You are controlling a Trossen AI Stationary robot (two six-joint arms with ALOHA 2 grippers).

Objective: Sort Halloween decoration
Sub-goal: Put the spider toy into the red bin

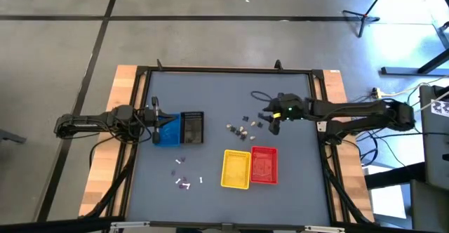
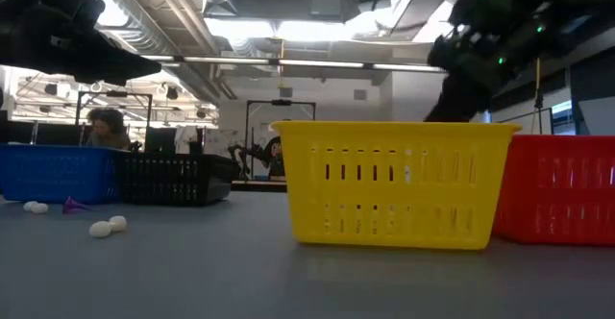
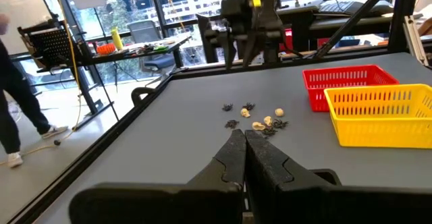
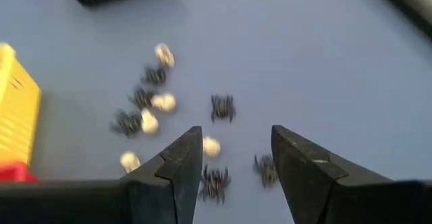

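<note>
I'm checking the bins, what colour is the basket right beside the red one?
Yellow, touching the red basket; clearest in the low view.

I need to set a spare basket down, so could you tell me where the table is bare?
Bare: the far strip of the grey table. Crowded: tiny black and white trinkets beside the open right hand.

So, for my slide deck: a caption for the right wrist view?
Open right gripper poised above scattered black spiders and white trinkets on the grey table.
</note>
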